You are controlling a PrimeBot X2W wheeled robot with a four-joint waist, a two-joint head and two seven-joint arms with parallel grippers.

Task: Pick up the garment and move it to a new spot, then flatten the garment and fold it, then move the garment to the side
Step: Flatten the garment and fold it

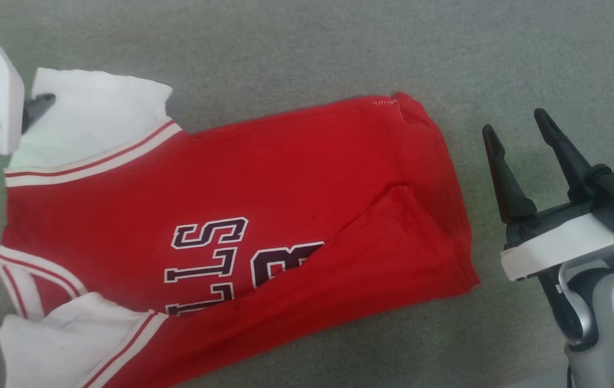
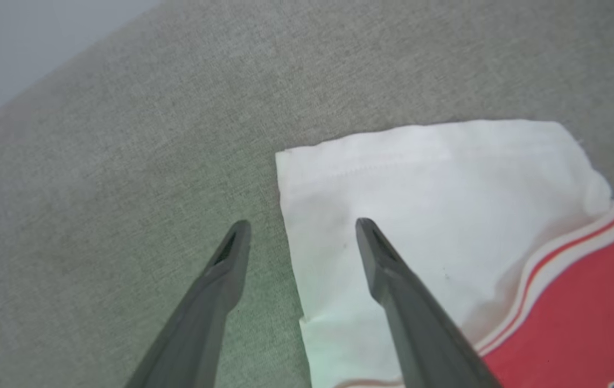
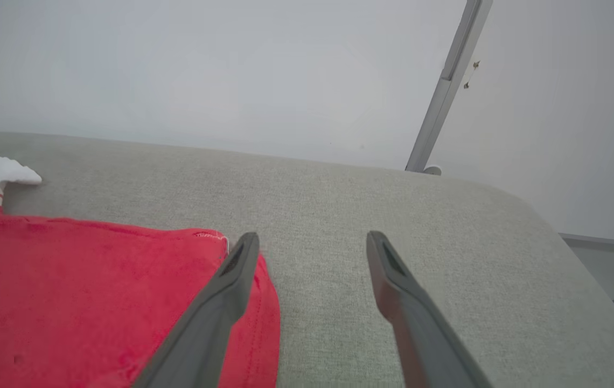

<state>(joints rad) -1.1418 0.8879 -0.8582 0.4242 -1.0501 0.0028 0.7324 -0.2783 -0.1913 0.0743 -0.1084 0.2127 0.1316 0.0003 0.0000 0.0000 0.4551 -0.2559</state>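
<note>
- Head view shows the garment (image 1: 242,215) lying front-up across the grey pad (image 1: 307,48). Its collar and sleeves are toward the robot's left and its hem toward the right. Nothing holds it.
- One long edge is flopped over the body and hides part of the lettering (image 1: 210,264), so I judge it needs flattening before any fold.
- Left gripper (image 2: 301,226) hangs over the far sleeve (image 2: 436,215), fingers spread wide and empty. One finger is above the white cloth and the other above bare pad, straddling the sleeve's edge, which looks like a set-up for pinching that edge.
- Right gripper (image 1: 514,123) stands just off the hem end, fingers also wide apart with nothing between them. In its wrist view one finger overlaps the hem corner (image 3: 210,237) and the other is over the pad.
- A gripper at each end suits pulling the garment taut lengthwise, which I take to be the reason for this stance.
- The right fingertips are clear of the cloth. Whether either left fingertip touches it cannot be told.
</note>
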